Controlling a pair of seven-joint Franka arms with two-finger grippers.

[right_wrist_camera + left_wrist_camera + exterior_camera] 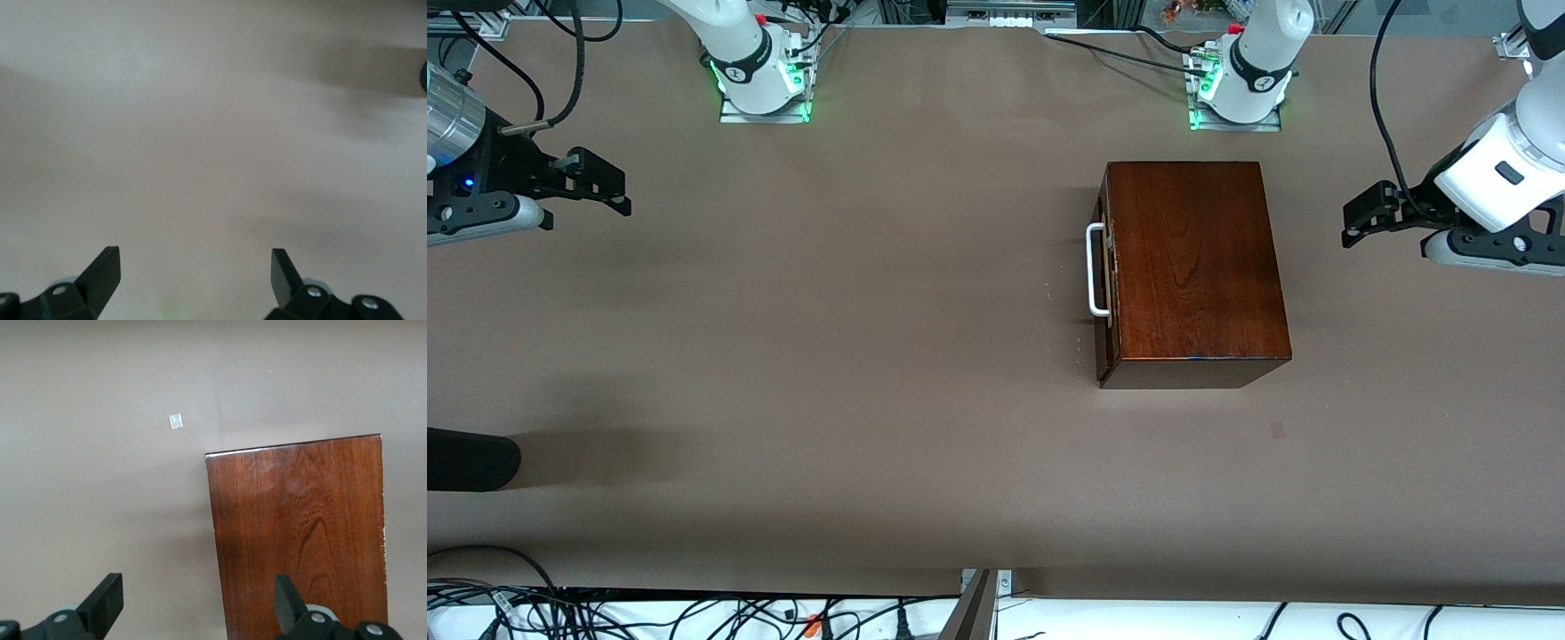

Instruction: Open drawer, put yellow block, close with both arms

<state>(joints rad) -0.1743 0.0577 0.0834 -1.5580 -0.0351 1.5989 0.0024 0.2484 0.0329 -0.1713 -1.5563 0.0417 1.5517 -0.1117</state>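
The glossy mahogany box [1192,267] stands on the table toward the left arm's end. Its drawer is shut, and the white U-shaped handle [1096,270] faces the right arm's end. The yellow block is out of view in every frame. My left gripper [1356,218] is open and empty, up in the air at the left arm's end of the table. In the left wrist view [197,583] it looks down on the box top [300,533]. My right gripper [609,187] is open and empty, over bare table at the right arm's end. The right wrist view [193,257] shows mostly table.
A black rounded object [471,460] pokes in at the right arm's end, nearer the front camera; its edge shows in the right wrist view [424,77]. A small tape mark [1278,430] lies nearer the camera than the box, and also shows in the left wrist view [176,421]. Cables [694,613] run along the near edge.
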